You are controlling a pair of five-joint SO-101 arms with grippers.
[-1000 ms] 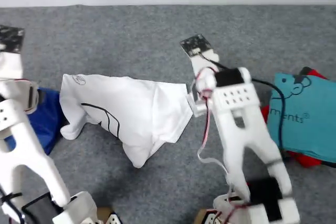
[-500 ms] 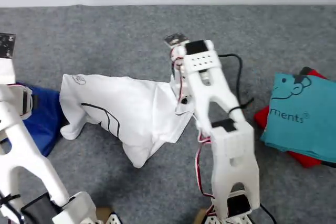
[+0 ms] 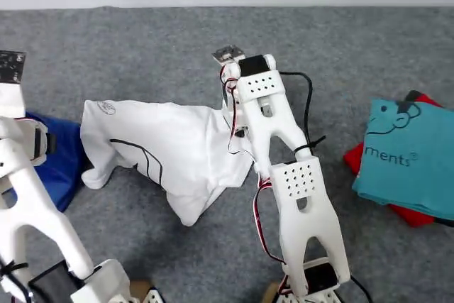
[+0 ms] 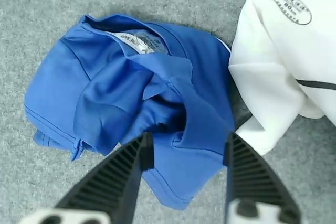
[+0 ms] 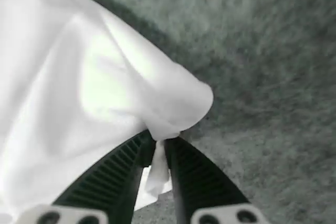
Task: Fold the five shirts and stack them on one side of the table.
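The right pincer [image 5: 160,142] pinches the white shirt [image 3: 170,150] at its edge, likely to draw a fold. The shirt lies crumpled mid-way along the surface [image 3: 142,40]. The left pincer [image 4: 187,142] hangs spread over the blue shirt [image 4: 105,93].

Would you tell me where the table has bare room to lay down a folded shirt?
Free: the table's far strip behind the white shirt, and the gap between the right arm and the teal shirt. Crowded: the left, where the blue shirt lies against the white one.
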